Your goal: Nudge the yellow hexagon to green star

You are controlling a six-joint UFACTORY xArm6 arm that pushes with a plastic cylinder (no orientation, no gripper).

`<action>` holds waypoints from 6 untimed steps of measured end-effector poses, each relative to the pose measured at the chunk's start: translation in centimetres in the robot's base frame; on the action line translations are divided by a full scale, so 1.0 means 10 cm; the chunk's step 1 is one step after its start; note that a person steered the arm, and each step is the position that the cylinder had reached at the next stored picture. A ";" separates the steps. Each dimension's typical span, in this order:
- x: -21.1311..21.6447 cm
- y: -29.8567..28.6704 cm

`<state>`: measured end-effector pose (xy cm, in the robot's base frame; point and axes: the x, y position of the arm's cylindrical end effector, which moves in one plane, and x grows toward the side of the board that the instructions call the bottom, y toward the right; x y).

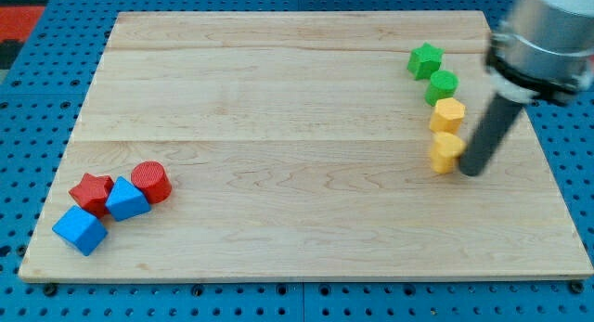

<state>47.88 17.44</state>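
The green star (425, 60) lies near the view's top right on the wooden board (278, 127). Just below it sits a green round block (442, 85), then the yellow hexagon (447, 114), then a second yellow block (446, 152) whose shape I cannot make out. These form a near-vertical column. My tip (471, 171) stands just to the right of the lower yellow block, close to it or touching it; I cannot tell which. The rod rises toward the view's upper right.
At the view's bottom left lies a cluster: a red star-like block (91, 192), a red cylinder (150, 182), a blue block (126, 199) and a blue cube (80, 231). The board rests on a blue pegboard (28, 127).
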 end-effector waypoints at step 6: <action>0.08 -0.12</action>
